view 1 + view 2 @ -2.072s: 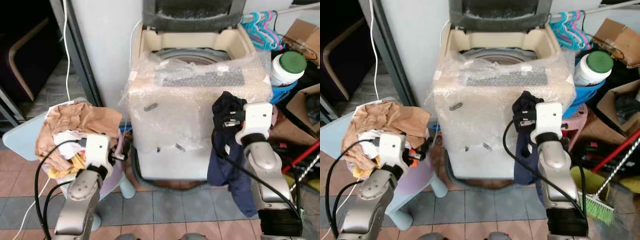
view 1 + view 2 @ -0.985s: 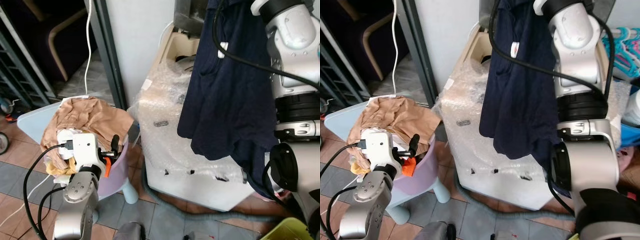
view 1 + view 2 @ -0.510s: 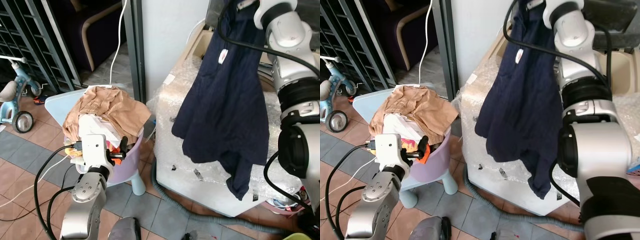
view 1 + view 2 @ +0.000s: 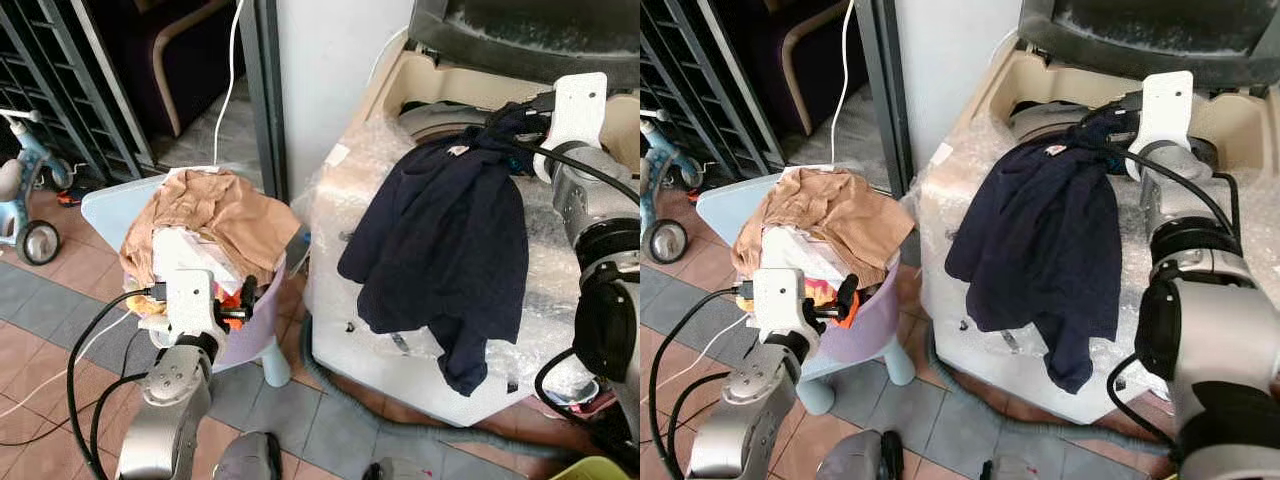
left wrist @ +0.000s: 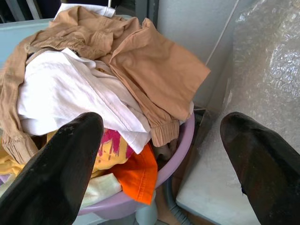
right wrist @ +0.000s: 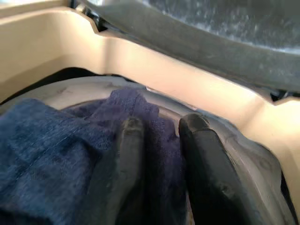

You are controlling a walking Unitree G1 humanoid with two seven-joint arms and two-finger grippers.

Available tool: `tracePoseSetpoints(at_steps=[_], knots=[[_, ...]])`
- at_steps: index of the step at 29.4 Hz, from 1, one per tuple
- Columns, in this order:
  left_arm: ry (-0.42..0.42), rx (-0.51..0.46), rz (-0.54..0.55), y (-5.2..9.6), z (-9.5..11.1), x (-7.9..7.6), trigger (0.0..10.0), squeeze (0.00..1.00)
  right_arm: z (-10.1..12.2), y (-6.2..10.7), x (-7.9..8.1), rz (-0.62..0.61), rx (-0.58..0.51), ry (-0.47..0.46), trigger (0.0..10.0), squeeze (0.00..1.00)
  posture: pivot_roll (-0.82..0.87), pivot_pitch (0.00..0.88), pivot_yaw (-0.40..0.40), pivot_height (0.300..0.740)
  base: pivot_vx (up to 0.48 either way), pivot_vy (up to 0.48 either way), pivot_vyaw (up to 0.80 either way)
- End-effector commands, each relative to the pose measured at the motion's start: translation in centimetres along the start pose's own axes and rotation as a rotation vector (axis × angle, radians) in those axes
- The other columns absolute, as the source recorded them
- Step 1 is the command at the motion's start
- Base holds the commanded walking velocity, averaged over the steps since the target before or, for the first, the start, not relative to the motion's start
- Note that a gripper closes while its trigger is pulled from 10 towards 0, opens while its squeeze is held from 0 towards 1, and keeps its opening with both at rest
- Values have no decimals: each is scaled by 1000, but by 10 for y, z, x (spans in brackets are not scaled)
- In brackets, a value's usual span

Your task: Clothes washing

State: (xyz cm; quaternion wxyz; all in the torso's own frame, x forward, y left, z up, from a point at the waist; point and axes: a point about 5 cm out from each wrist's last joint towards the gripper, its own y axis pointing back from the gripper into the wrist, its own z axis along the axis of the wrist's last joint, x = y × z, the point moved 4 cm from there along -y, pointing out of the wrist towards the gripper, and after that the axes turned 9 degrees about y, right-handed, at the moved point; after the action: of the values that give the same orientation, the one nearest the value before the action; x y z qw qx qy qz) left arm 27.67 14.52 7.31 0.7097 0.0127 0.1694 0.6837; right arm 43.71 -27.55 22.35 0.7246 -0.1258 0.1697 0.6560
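A navy garment (image 4: 450, 230) is draped over the front rim of the bubble-wrapped top-load washing machine (image 4: 345, 200), its lower part hanging down the front. My right gripper (image 6: 161, 131) is shut on the garment's upper end, right at the edge of the drum opening (image 4: 435, 112), below the raised lid (image 4: 530, 30). My left gripper (image 5: 159, 140) is open and hovers just above a purple basket (image 4: 250, 335). The basket is heaped with a tan garment (image 4: 215, 215), a white cloth (image 5: 70, 93) and orange and yellow pieces.
The basket rests on a light-blue chair (image 4: 110, 205) left of the washer. A grey hose (image 4: 330, 385) runs along the tiled floor at the washer's foot. A metal gate (image 4: 40, 90) and a child's tricycle (image 4: 20, 210) stand at far left. A white cable (image 4: 232, 70) hangs by the doorframe.
My right arm has come down from high up, bringing the navy garment onto the washer's rim beside the drum opening. The view has shifted. The left gripper stays by the basket.
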Motion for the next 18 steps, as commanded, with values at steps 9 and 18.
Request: tracePoseSetpoints(at_steps=[9,18], knots=[[-19,26,9,2,-5,4,10000,0,34,21,-15,113,-261,-122,10000,1000,-20,32,8,740,0,0,0],[-23,33,0,2,-6,5,10000,0,10,77,71,698,-293,57,10000,224,-28,38,15,740,0,0,0]])
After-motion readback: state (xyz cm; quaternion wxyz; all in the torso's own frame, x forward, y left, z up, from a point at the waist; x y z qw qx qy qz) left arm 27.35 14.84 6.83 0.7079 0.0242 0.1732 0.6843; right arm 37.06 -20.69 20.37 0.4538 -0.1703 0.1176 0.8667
